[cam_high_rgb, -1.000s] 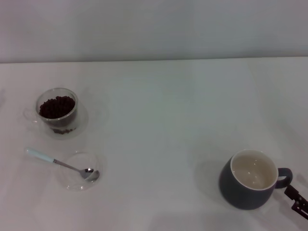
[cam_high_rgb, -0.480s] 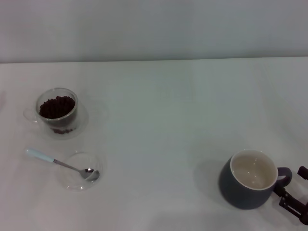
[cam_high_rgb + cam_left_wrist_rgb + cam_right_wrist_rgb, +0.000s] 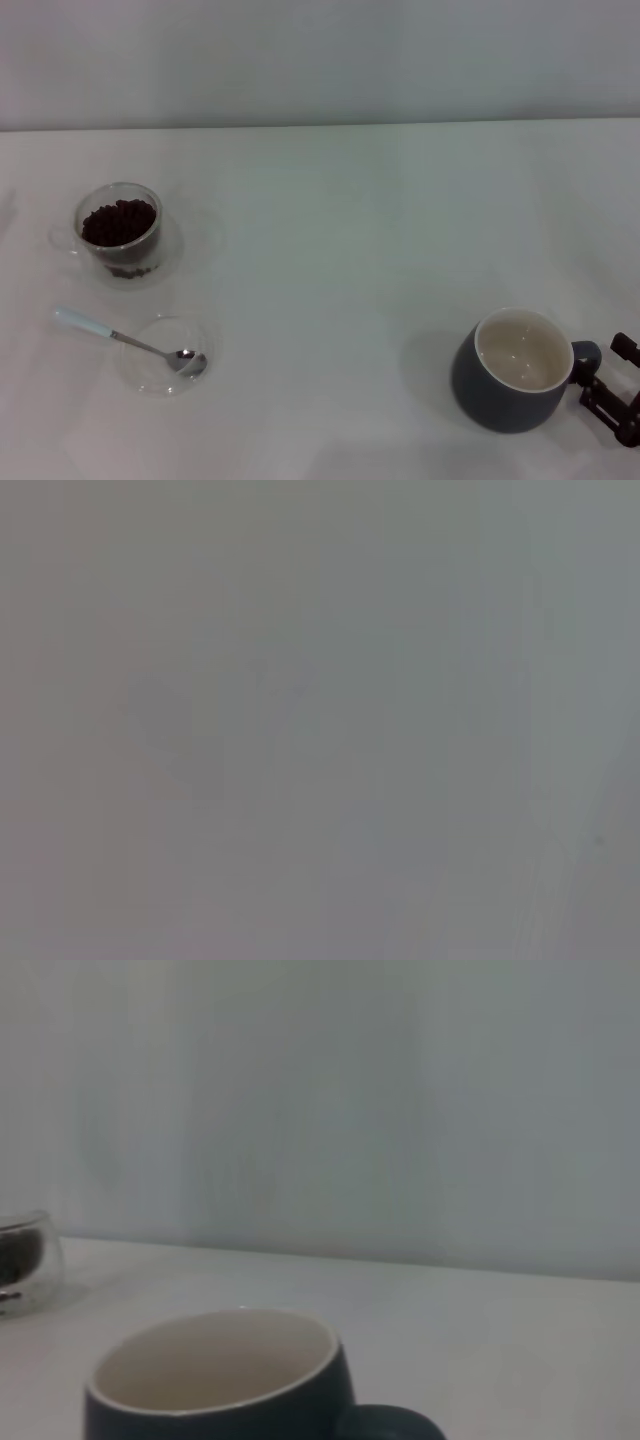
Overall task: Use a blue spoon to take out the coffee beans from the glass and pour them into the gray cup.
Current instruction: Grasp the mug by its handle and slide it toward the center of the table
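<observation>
The right claw (image 3: 612,385), a dark mechanism, sits low near the worktop's front right corner, right at the loop handle of the dark blue-gray rounded ceramic mug (image 3: 512,375); whether its fingers are spread or pinching the handle cannot be told. The mug stands upright on the white worktop (image 3: 340,260), its cream-white inside bare. In the right wrist view the mug (image 3: 220,1385) fills the foreground.

Well apart, toward the worktop's left edge, the small clear double-walled glass tumbler (image 3: 121,232) stands upright, holding a heap of dark brown coffee beans (image 3: 118,222). Nearer the front edge, a flat shallow clear glass dish (image 3: 166,356) carries the metal bowl of the small teaspoon with a pale light-blue handle (image 3: 125,340), whose handle reaches out over the dish rim toward the left edge.

The left claw is out of sight; its wrist view shows only a grey blur.
</observation>
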`<state>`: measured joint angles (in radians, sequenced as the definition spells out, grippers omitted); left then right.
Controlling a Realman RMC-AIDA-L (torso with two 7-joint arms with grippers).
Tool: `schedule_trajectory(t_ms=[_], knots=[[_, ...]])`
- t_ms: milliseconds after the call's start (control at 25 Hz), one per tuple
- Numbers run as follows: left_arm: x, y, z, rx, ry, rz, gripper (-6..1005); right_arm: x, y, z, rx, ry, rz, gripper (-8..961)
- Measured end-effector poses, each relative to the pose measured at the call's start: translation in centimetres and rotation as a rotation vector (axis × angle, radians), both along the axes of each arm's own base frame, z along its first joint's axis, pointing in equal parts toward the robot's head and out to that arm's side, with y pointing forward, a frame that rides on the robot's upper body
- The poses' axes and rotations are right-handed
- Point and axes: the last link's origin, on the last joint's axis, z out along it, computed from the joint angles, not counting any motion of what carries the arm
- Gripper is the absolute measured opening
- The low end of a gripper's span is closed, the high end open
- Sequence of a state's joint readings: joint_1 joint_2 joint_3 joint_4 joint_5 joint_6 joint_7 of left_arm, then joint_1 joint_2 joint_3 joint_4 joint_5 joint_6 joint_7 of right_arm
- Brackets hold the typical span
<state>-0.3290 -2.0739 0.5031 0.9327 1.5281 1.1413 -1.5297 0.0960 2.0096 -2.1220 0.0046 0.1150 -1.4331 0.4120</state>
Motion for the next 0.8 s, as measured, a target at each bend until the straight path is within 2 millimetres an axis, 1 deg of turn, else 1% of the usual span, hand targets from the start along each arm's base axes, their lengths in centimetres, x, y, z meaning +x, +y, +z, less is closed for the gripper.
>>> schedule_trajectory(t_ms=[160, 360, 560, 800], knots=[[0.1, 0.2, -0.3, -0.005, -0.003, -0.003, 651, 0.0, 0.7, -0.1, -0.001, -0.007, -0.005, 746], [0.1, 0.3, -0.3, -0.004, 0.007, -0.006, 651, -0.2, 1.5, -0.3, -0.004, -0.011, -0.002, 675], [0.2, 0.5, -0.3, -0.003, 0.008, -0.007, 651, -0.3, 1.7, -0.3, -0.004, -0.003, 0.001, 676], [0.4, 0.8, -0.6, -0.007, 0.006, -0.014, 651, -0.2, 1.8, -0.2, 0.000, -0.003, -0.002, 590]])
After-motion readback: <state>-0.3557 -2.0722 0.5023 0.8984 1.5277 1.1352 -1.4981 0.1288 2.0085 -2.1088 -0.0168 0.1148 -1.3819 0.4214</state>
